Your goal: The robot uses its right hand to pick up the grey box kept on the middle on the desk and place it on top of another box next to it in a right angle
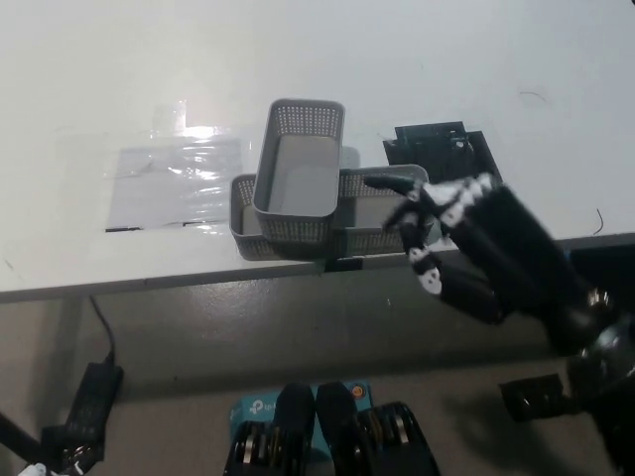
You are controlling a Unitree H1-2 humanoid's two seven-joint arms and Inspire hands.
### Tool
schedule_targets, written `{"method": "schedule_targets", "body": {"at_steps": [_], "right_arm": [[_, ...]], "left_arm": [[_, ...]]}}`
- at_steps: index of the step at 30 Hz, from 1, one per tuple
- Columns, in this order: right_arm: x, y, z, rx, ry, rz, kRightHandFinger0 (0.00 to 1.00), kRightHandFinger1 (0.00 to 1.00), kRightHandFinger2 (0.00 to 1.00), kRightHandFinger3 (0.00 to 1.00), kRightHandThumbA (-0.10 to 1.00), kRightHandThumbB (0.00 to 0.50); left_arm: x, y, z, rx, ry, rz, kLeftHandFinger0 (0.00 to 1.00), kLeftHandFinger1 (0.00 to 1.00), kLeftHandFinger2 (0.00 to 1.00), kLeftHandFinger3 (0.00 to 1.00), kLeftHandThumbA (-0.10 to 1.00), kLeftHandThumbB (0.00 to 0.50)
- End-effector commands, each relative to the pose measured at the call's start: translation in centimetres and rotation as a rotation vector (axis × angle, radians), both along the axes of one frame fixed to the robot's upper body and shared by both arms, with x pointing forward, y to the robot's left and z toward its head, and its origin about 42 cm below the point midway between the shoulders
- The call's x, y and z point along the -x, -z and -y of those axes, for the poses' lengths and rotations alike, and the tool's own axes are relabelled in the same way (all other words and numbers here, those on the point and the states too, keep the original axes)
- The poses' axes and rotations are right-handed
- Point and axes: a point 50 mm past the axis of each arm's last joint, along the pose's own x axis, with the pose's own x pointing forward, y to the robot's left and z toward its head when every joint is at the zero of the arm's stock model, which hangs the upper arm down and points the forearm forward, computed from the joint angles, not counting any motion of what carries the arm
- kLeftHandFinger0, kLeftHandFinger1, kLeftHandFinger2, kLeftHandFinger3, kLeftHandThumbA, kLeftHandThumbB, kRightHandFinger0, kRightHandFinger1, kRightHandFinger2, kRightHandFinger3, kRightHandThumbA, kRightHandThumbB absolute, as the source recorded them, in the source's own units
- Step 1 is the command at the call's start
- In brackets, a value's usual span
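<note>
Here we see the grey perforated plastic box (298, 169) lying crosswise on top of a second grey perforated box (367, 198), the two forming a right angle near the front edge of the white tabletop (417, 59). At about four o'clock from them hangs the black right hand (466, 243), fingers (392, 183) half curled and holding nothing, seemingly clear of the lower box. A black flat plate (442, 149) lies at two o'clock.

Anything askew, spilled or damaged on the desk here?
Nothing damaged or spilled. The upper grey box lies crosswise on the lower box, which sits close to the desk edge. A wrinkled clear sheet lies to its left. The right hand is half curled, clear of both.
</note>
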Motion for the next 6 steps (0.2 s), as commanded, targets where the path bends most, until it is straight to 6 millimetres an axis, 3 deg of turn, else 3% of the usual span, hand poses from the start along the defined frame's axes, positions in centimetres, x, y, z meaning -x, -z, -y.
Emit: {"method": "schedule_targets", "body": {"at_steps": [1, 3, 4, 5, 6], "right_arm": [[-0.6, 4.8, 1.5, -0.362, 0.202, -0.234, 0.21, 0.36, 0.55, 0.85, 0.13, 0.145], [-0.7, 7.0, 1.7, -0.429, 0.283, -0.294, 0.32, 0.41, 0.57, 0.85, 0.11, 0.132], [-0.7, 7.0, 1.7, -0.433, 0.285, -0.293, 0.32, 0.41, 0.57, 0.85, 0.11, 0.131], [-0.9, 9.0, 1.9, -0.482, 0.336, -0.343, 0.38, 0.44, 0.57, 0.85, 0.11, 0.118], [-0.9, 9.0, 1.9, -0.482, 0.336, -0.343, 0.38, 0.44, 0.57, 0.85, 0.11, 0.118]], "left_arm": [[-0.1, -0.4, -0.5, -0.020, 0.018, 0.032, 0.01, 0.14, 0.10, 0.05, 1.00, 0.310], [-0.1, -0.5, -0.5, -0.033, 0.033, 0.040, 0.04, 0.13, 0.09, 0.02, 1.00, 0.359], [-0.1, -0.5, -0.5, -0.033, 0.034, 0.040, 0.04, 0.12, 0.09, 0.02, 1.00, 0.360], [-0.1, -0.4, -0.5, -0.021, 0.030, 0.041, 0.04, 0.11, 0.06, 0.00, 1.00, 0.376], [-0.1, -0.4, -0.5, -0.021, 0.030, 0.041, 0.04, 0.11, 0.06, 0.00, 1.00, 0.376]]}}
